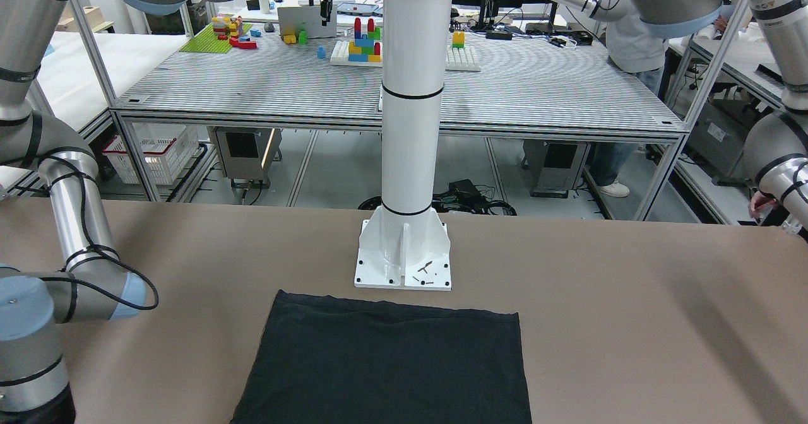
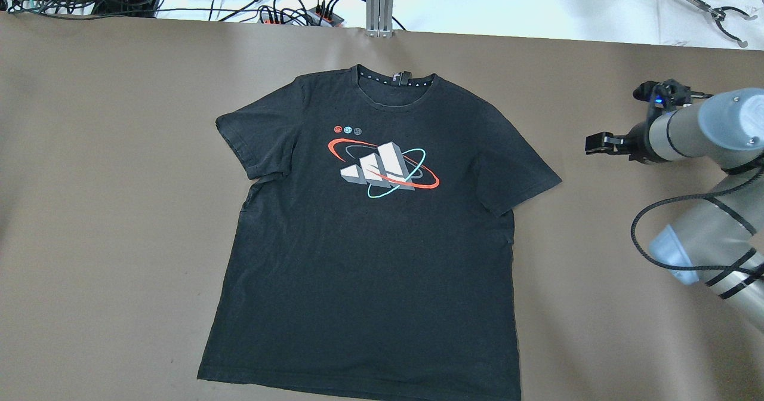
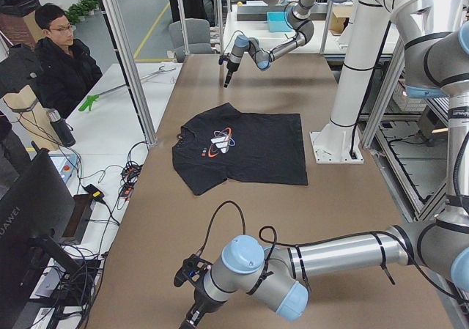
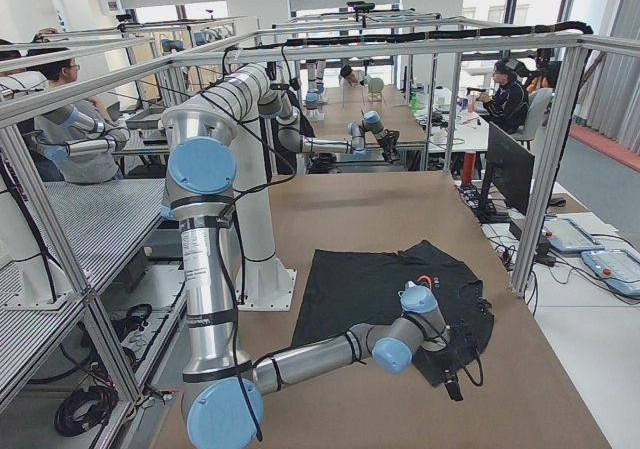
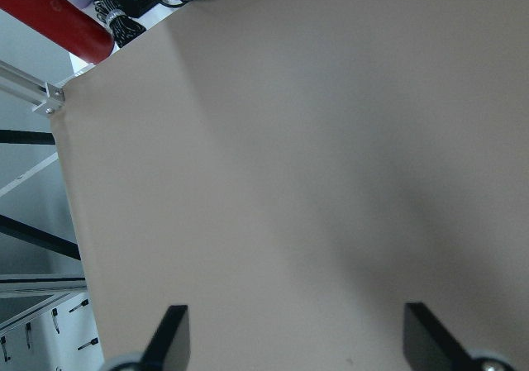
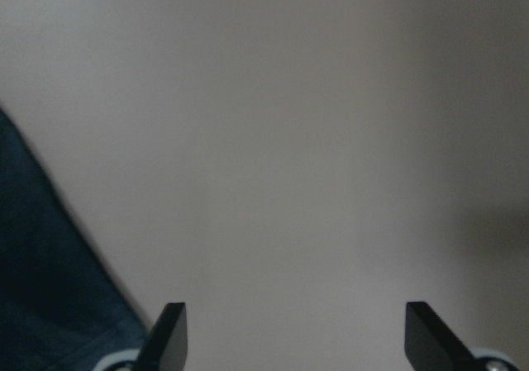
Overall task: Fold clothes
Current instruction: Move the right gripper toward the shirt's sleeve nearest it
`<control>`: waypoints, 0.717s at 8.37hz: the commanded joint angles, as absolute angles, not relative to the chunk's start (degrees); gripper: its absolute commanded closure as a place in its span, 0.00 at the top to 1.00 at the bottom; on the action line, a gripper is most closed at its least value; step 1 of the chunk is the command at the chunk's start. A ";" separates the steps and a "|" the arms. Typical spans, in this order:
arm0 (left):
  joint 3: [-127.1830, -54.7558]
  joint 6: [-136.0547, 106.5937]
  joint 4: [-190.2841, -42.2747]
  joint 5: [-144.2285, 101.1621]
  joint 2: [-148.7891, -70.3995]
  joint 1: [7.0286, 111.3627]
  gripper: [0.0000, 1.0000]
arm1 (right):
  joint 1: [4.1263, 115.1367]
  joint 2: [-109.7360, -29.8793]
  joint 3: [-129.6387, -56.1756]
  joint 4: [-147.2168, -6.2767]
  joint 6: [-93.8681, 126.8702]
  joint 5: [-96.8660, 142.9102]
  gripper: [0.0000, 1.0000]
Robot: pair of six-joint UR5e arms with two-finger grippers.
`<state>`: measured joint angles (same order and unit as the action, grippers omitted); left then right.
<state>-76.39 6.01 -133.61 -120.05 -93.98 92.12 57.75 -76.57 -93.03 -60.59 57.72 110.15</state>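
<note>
The clothes are one black T-shirt [image 2: 370, 246] with a red, white and teal print on the chest, lying flat and face up on the brown table, collar toward the far edge. Its hem end shows in the front-facing view [image 1: 391, 361]. My right gripper [image 2: 591, 144] is open and empty, right of the shirt's sleeve and apart from it. Its wrist view [image 6: 293, 338] shows bare table and a dark edge of the shirt [image 6: 41, 288] at lower left. My left gripper [image 5: 293, 338] is open and empty over bare table near the table's corner, and is out of the overhead view.
The white pillar's base plate [image 1: 404, 266] stands on the table just behind the shirt's hem. Cables and power strips [image 2: 268, 1] lie past the far table edge. A red cylinder [image 5: 58, 16] shows beyond the table corner in the left wrist view. People sit beside the table [image 3: 62, 58].
</note>
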 commanded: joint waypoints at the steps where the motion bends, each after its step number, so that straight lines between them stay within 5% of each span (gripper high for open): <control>1: -76.46 5.89 -133.68 -119.62 -93.96 92.20 0.93 | 54.32 -72.88 -86.78 -60.56 66.60 110.39 0.85; 6: -76.46 4.83 -134.21 -119.79 -93.43 92.20 0.93 | 52.47 -69.35 -81.92 -60.64 69.70 110.30 0.78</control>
<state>-76.46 5.30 -133.99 -119.63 -93.53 92.19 52.86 -70.26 -83.01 -60.61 69.43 110.31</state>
